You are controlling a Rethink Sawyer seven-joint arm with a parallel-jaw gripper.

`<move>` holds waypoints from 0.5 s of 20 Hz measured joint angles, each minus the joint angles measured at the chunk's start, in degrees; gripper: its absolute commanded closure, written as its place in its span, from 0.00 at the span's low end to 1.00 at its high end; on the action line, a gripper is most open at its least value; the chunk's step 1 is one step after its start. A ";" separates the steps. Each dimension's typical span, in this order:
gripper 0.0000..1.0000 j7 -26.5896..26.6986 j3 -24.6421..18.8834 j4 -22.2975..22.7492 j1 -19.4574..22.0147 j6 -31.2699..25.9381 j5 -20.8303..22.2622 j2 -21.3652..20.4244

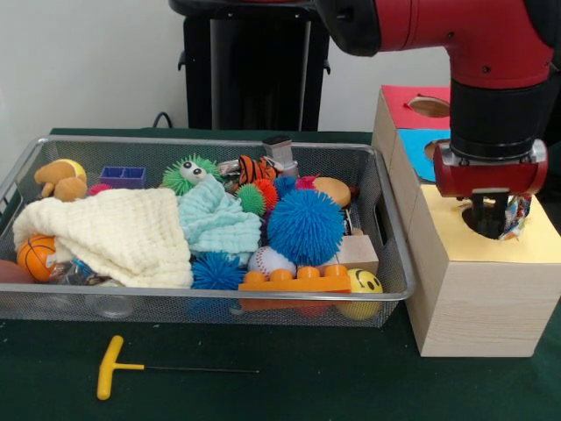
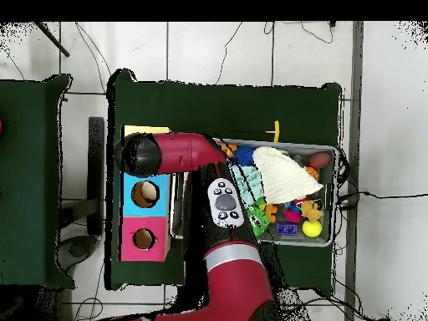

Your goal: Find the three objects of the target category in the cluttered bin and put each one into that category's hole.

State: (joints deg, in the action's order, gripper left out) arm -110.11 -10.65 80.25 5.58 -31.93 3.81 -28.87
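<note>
My gripper [image 1: 492, 217] hangs over the round hole [image 1: 472, 223] in the yellow top [image 1: 451, 239] of the nearest wooden box. It is shut on a small multicolour soft piece [image 1: 517, 214], which hangs at the hole's right rim; I cannot tell whether it is the rope ring or the dotted cloth. The wire-mesh bin [image 1: 219, 140] stands left of the boxes, but right of them in the overhead view [image 2: 336, 197]. A cream cloth [image 1: 123, 232] and a pale teal cloth [image 1: 216, 221] lie on its clutter. In the overhead view the arm [image 2: 180, 154] covers the yellow box and the gripper.
Behind the yellow box stand the blue-topped hole [image 1: 431, 149] and the red-topped hole [image 1: 429, 106]. A large blue spiky ball [image 1: 305, 226], a green spiky ball [image 1: 189, 174], an orange brick [image 1: 296, 281] and other toys fill the bin. A yellow T-handle tool [image 1: 110, 367] lies in front.
</note>
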 measured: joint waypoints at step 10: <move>1.00 0.00 -0.60 5.86 1.73 -2.08 -0.02 -11.77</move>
State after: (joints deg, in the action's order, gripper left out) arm -110.11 -11.25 86.11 7.31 -34.01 3.79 -40.63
